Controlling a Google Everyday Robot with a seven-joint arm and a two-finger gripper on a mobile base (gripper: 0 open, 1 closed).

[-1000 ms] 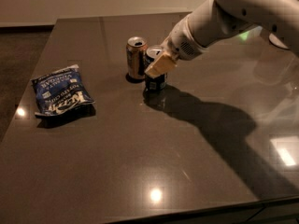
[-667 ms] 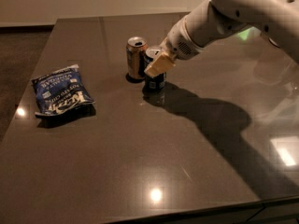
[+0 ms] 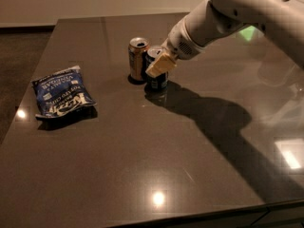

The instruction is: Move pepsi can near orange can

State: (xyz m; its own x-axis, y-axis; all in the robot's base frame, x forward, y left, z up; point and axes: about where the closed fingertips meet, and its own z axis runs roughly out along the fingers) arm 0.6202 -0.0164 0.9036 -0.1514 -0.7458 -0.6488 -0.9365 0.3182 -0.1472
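The dark navy-blue pepsi can with a silver top (image 3: 157, 81) stands upright, its long axis vertical, near the middle of the dark glossy surface (image 3: 142, 165). It is just beside the upright orange-gold metallic can (image 3: 137, 58). The robot's hand (image 3: 159, 63) sits at the blue can's upper side. Whether it grips the can I cannot tell.

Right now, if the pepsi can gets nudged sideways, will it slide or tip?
Probably slides: the pepsi can stands upright on a glossy table. Pushed high, where the gripper sits, it might tip into the orange can close beside it.
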